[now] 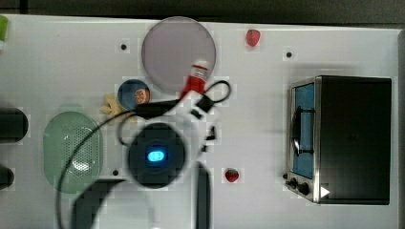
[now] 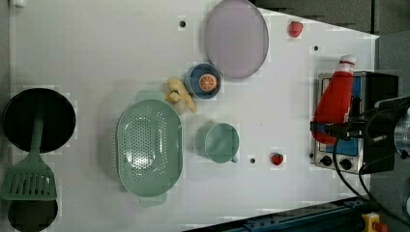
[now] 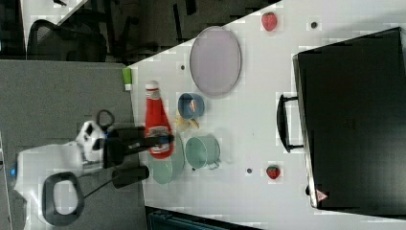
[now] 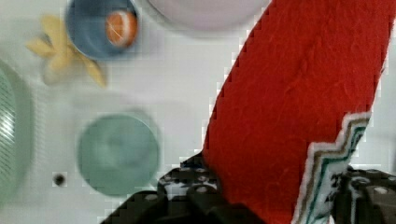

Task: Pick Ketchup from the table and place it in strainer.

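We see the gripper [image 3: 158, 140] holding the Ketchup [image 3: 157, 123] clear of the bench [image 2: 96, 58], its jaws closed on the bottle's lower body near the white label. In the right view the bottle's white cap points toward the top of the picture, and the bottle overlaps the edge of the strainer [image 3: 165, 167]. In the left view the Ketchup [image 2: 334, 101] appears in front of the toaster oven [image 2: 360, 121], with the gripper [image 2: 333, 130] across its base. The strainer [image 2: 149, 147] rests on the bench, holding nothing, just beside the green cup [image 2: 220, 142]. Near them lie a blue bowl [image 2: 204, 81] holding an orange piece, a banana peel [image 2: 180, 95] and a grey-lilac plate [image 2: 236, 38]. Two strawberries [image 2: 276, 158] lie well apart on the bench. In the wrist view the Ketchup [image 4: 299, 107] stands between the dark fingers [image 4: 196, 193].
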You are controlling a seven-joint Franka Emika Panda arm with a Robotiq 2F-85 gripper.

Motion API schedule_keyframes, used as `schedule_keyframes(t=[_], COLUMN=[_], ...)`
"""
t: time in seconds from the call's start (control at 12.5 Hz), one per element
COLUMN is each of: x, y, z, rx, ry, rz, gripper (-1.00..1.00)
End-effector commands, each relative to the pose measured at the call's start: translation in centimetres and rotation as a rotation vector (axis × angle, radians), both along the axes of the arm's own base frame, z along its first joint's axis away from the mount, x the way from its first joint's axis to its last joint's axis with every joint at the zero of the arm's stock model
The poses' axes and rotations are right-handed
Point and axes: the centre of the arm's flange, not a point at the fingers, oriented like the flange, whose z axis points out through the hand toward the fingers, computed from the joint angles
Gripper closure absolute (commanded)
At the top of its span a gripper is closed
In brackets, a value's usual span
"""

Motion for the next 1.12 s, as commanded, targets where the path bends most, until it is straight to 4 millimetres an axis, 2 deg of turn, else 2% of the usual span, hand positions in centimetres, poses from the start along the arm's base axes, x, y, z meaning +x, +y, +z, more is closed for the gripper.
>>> schedule_keyframes(t=[0.08, 0.32, 0.64, 0.88, 1.12], x=[-1.4, -2.5, -3.5, -4.7, -6.4], y=[8.2, 14.5, 22.9, 27.5, 30.8], z=[-5.0, -5.9, -8.1, -11.0, -14.2], rx=[-0.024, -0.014, 0.057, 0.138, 0.190], ry=[0.104, 0.112, 0.092, 0.097, 0.145], rz=[-0.069, -0.148, -0.119, -0.178, -0.234], gripper=[-0.20, -0.20, -0.20, -0.20, -0.20])
